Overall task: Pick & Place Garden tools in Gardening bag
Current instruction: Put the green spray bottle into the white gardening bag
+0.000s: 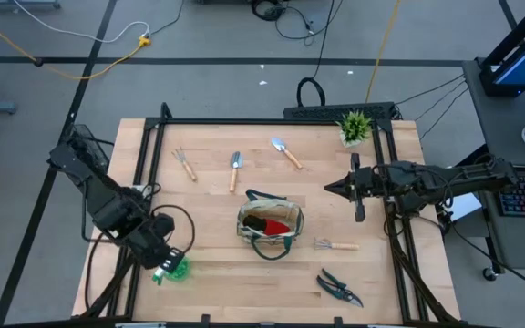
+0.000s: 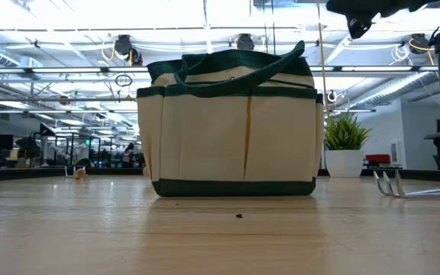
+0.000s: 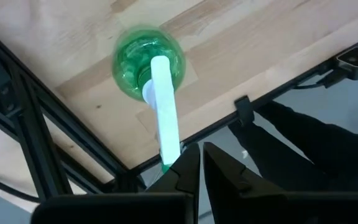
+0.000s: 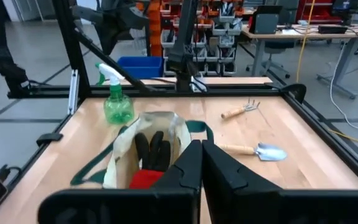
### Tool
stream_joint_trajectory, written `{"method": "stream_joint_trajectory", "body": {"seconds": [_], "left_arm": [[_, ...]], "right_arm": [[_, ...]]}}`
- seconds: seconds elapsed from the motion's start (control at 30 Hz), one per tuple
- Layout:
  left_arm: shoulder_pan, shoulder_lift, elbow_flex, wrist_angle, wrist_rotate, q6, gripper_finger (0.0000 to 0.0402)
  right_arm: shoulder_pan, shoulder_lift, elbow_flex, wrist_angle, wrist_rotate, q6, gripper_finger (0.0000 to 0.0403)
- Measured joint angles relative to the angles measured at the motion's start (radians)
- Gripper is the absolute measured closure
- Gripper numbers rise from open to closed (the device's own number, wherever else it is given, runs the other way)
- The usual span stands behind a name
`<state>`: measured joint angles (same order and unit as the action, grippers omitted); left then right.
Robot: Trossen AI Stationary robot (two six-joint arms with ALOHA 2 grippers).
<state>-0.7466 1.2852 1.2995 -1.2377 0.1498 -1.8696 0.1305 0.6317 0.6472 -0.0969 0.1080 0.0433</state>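
Left pincer [image 1: 159,258] at 7 o'clock of the desk [image 1: 217,273], fingers closed together, empty, just above the green spray bottle [image 1: 177,268]. Gardening bag [image 1: 269,225] centre desk, red-and-black item [image 1: 276,224] inside. Right pincer [image 1: 335,188] at 3 o'clock, closed, empty, facing the bag. Risk: the closed left pincer could knock the upright bottle off the near edge.

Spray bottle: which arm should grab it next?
Left. The left tool hangs right over the spray bottle at the table's front-left corner, tips near its white trigger head. The right tool waits across the bag, far from it.
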Motion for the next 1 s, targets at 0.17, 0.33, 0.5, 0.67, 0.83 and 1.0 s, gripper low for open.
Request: {"method": "stream_joint_trajectory", "body": {"seconds": [0.17, 0.33, 0.5, 0.67, 0.83, 1.0], "left_arm": [[-0.015, 0.025, 0.0, 0.01, -0.024, -0.007, 0.0378], [-0.016, 0.044, 0.0, 0.013, -0.024, 0.001, 0.0378], [-0.016, 0.046, 0.0, 0.008, -0.028, -0.025, 0.0378], [-0.02, 0.046, 0.0, 0.008, -0.032, -0.011, 0.0378], [-0.02, 0.046, 0.0, 0.007, -0.029, -0.011, 0.0378], [-0.02, 0.046, 0.0, 0.007, -0.028, -0.019, 0.0375]], "right_arm": [[0.0, -0.046, 0.0, -0.022, -0.035, -0.013, 0.0403], [0.0, -0.069, 0.0, -0.069, -0.033, -0.004, 0.0403], [0.0, -0.07, 0.0, -0.07, -0.032, -0.004, 0.0403], [0.0, -0.07, 0.0, -0.076, -0.032, -0.004, 0.0403], [0.0, -0.07, 0.0, -0.082, -0.032, -0.004, 0.0403], [0.0, -0.07, 0.0, -0.082, -0.032, -0.006, 0.0403]]}}
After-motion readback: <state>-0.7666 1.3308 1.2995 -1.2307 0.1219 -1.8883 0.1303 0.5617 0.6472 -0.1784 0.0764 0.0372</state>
